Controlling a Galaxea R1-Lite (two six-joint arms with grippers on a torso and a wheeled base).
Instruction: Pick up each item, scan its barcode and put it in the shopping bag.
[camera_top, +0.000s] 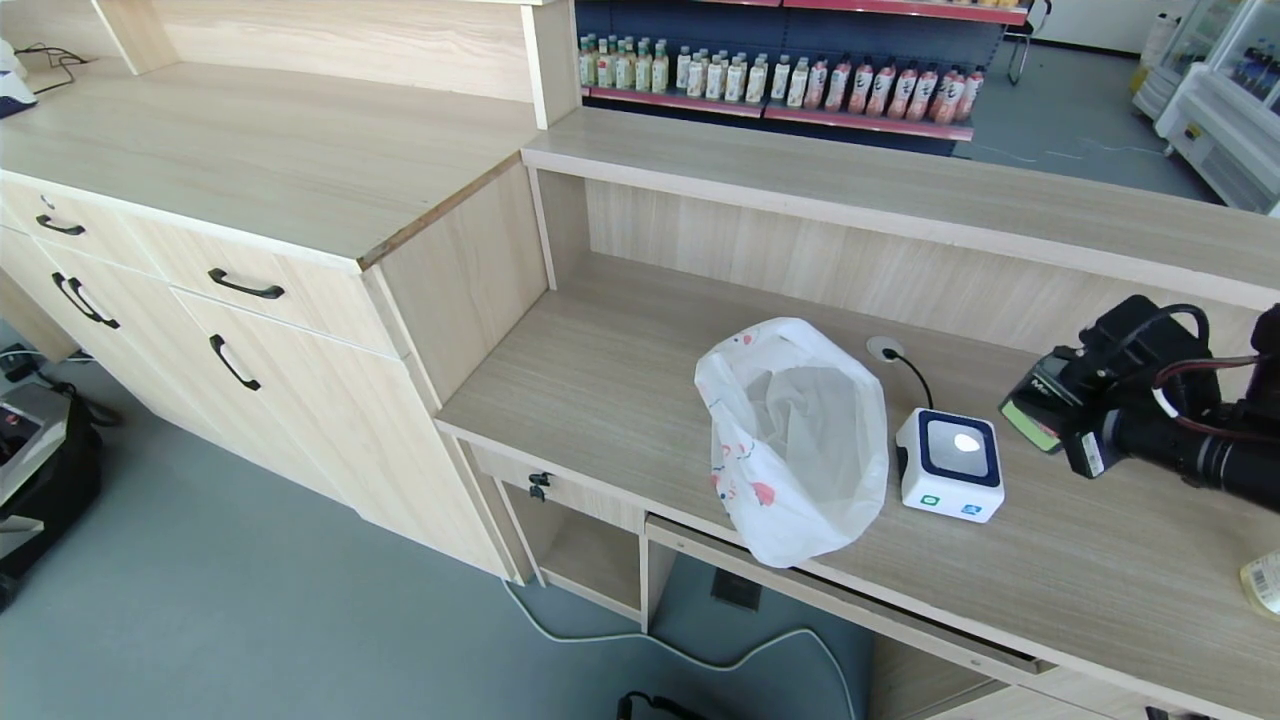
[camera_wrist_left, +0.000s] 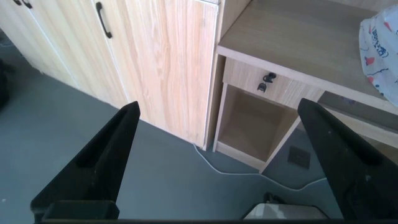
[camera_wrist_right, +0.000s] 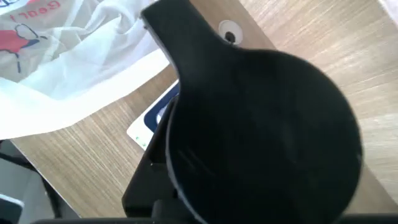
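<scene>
A light wooden counter (camera_top: 600, 390) ran across the scene, with a taller cabinet (camera_top: 250, 170) of drawers and doors adjoining it on the robot's left and a shelf of bottles (camera_top: 780, 80) in the aisle behind. On the counter's lower surface, near its front edge, the white shopping bag (camera_top: 800, 440) stood open with its mouth upward. Just beside it, toward the robot's right, sat the white and blue scanner (camera_top: 950, 462), its window facing up and its cable leading back to a round cable hole (camera_top: 884, 347). The right gripper (camera_top: 1075, 400) hung over the counter beyond the scanner, apart from it, its jaws closed on a black container (camera_top: 1030, 410) with a green and white label, held clear of the surface. The left gripper (camera_wrist_left: 219, 109) hung above the grey floor in front of the cabinet, jaws spread wide and holding nothing. At the counter's right edge lay a small yellowish item (camera_top: 1265, 582) showing a barcode.
</scene>
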